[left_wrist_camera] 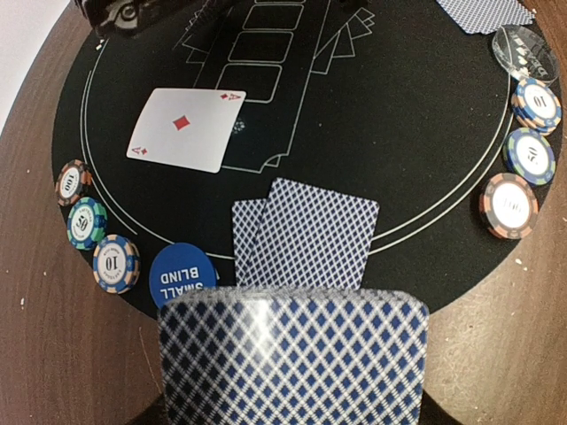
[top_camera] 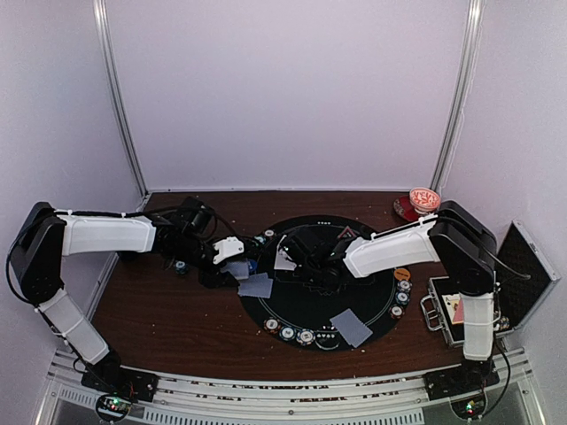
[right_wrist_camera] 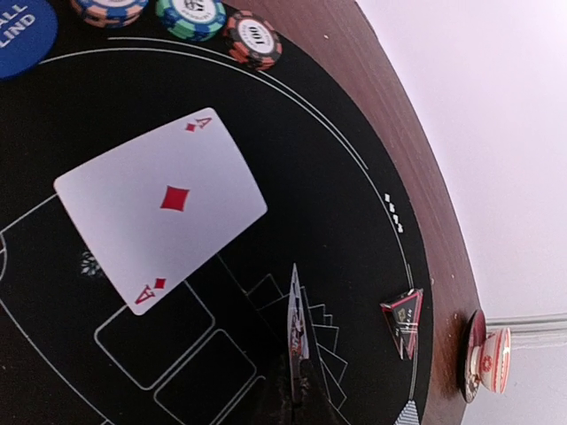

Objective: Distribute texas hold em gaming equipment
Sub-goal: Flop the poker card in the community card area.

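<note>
My left gripper (top_camera: 232,250) is shut on a deck of blue-backed playing cards (left_wrist_camera: 292,354), which hides its fingers in the left wrist view. Just past the deck, two face-down cards (left_wrist_camera: 306,235) lie on the black round mat (left_wrist_camera: 416,150), next to a blue small-blind disc (left_wrist_camera: 182,274). An ace of diamonds (right_wrist_camera: 164,204) lies face up nearer the mat's middle. Over the mat's centre, my right gripper (right_wrist_camera: 297,394) is shut on a single card (right_wrist_camera: 297,323) seen edge-on. A red triangle marker (right_wrist_camera: 403,320) sits near the far rim.
Striped chips sit in threes along the mat's rim (left_wrist_camera: 87,221) (left_wrist_camera: 529,155) (top_camera: 288,333). Another face-down pair (top_camera: 352,328) lies at the near right, with an orange disc (top_camera: 401,274) by the right rim. A cup and saucer (top_camera: 424,200) and an open metal case (top_camera: 523,274) stand at the right.
</note>
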Robot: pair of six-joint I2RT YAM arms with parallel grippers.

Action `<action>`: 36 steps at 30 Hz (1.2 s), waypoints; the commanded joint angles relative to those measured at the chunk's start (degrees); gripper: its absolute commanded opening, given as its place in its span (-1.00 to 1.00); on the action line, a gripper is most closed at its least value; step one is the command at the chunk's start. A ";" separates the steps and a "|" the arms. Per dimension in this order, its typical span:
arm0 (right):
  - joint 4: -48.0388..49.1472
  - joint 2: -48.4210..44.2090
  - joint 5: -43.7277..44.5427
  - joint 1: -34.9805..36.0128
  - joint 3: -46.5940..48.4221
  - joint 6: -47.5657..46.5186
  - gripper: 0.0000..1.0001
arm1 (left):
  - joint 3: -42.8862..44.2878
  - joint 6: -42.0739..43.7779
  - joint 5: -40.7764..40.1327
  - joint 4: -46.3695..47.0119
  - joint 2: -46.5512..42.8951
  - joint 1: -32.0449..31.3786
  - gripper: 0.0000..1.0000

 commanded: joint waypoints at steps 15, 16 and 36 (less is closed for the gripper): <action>9.78 3.67 -10.08 -0.97 -1.47 -12.49 -1.00 | 1.55 -0.46 0.60 1.70 0.33 0.57 0.22; 9.52 4.09 -9.54 -1.02 -1.08 -12.59 -1.00 | 1.55 -0.46 0.60 1.69 0.29 0.61 0.22; 7.66 1.92 -9.88 -1.36 -2.48 -12.48 -0.51 | 1.63 -0.41 0.60 1.72 0.45 0.57 0.22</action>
